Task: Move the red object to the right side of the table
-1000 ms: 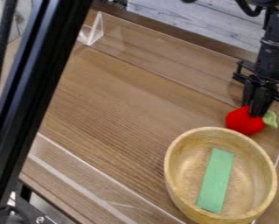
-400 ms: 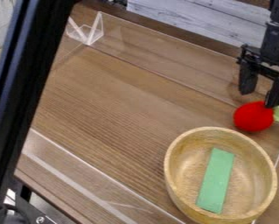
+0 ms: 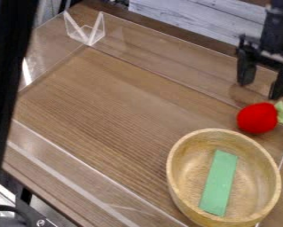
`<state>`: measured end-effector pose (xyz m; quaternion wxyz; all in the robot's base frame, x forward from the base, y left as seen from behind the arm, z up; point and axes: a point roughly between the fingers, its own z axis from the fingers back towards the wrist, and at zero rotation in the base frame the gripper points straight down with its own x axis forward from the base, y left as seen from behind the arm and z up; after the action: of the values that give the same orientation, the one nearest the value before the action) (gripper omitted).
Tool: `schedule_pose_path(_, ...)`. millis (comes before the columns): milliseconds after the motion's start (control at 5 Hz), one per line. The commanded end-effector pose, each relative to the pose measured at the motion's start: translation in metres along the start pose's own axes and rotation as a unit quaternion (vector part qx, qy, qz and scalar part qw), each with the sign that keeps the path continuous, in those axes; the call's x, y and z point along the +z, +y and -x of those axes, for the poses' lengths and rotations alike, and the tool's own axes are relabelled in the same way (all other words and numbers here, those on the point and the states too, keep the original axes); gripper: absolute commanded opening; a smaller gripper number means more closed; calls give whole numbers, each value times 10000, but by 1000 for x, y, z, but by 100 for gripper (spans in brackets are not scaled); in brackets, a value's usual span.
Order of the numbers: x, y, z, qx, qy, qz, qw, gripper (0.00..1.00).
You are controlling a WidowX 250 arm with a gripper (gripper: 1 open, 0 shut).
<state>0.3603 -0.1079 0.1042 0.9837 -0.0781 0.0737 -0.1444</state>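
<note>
Lying on the brown wood-grain tabletop (image 3: 120,97), the red strawberry toy (image 3: 258,117) sits just beyond the tan bowl (image 3: 176,168); above it, the black gripper (image 3: 260,78) hovers wide open, holding nothing, before whitish planks (image 3: 203,18).

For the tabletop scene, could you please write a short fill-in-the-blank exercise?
The strawberry-like toy is bright ____.
The flat strip lying inside the bowl is ____.
The gripper hangs above the table with its fingers ____.

Missing words: red; green; open.
</note>
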Motion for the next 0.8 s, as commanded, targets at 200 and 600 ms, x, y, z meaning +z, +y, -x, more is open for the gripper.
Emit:
schedule_pose_path(200, 56, 22, 16, 924, -761, -91, 9928, 100)
schedule_pose_path(600, 55, 29, 13, 937, -716, -122, 9930, 100)
